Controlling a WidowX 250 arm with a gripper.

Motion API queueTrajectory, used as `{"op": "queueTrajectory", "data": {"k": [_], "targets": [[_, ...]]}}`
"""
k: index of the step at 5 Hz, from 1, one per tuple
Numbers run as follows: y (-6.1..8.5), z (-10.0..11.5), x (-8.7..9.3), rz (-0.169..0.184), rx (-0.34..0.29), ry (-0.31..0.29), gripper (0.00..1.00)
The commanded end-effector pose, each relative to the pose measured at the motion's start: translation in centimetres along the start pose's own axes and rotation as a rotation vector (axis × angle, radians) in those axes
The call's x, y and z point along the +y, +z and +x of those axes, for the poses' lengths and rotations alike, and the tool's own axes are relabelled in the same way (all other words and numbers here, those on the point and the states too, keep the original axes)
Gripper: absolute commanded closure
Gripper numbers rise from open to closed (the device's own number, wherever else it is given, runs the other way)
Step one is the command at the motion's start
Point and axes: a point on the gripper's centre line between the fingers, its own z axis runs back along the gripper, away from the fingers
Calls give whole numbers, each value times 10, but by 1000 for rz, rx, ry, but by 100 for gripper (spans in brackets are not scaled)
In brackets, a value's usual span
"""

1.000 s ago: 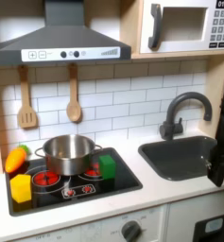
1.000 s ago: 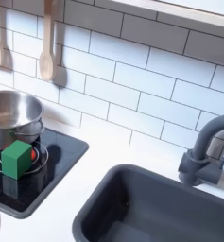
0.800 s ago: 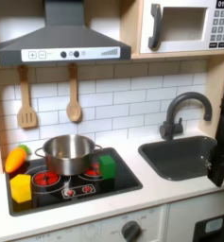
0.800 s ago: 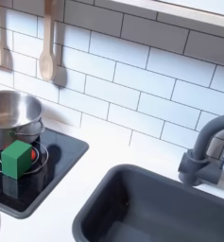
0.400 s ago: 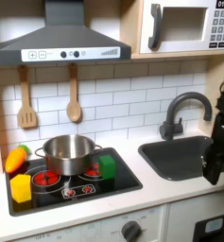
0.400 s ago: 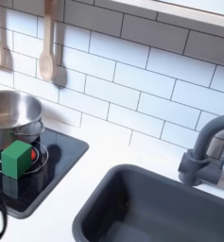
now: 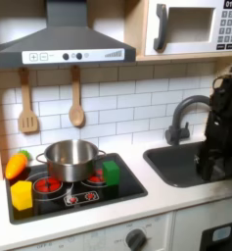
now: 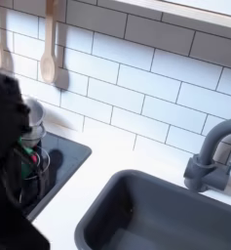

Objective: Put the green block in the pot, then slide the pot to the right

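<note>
Pot [image 7: 70, 157]: round, shiny silver metal, straight sides, a small handle at each side; it stands on the back of the black hob [image 7: 127, 186], at the first exterior view's left.
Green block [image 7: 111, 173]: small bright green cuboid, matte, lying on the hob just beside the pot, on the pot's right in the first exterior view; not inside it. In the second exterior view it is mostly hidden behind the dark arm.
Hob: flat glossy black panel with red ring burners, set into the white bench [image 7: 176, 198].
Yellow block [image 7: 22, 195]: chunky yellow piece at the hob's front left corner in the first exterior view.
Carrot [image 7: 17, 164]: orange, tapered, green tip, leaning at the hob's left edge beside the pot.
Sink [image 8: 156, 215]: dark grey, smooth rounded basin, with a curved dark tap [image 8: 210, 156] behind it.
Wall: white glossy brick tiles; a wooden spatula [image 7: 27, 103] and a wooden spoon [image 7: 76, 100] hang from it.
Arm [image 7: 219, 127]: black, blurred, over the sink at the first exterior view's right, well apart from the block.
Hand: blurred, but open.
</note>
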Motion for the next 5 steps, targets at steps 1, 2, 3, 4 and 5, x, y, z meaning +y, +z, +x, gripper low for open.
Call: {"op": "queueTrajectory", "data": {"k": [1,2,3,4,5], "targets": [[0,36,12,16,-28,21,0],[-3,54,18,22,-29,40,0],[-6,72,23,22,-36,46,0],[-9,91,29,34,-43,54,0],[0,101,46,38,-52,63,0]]}}
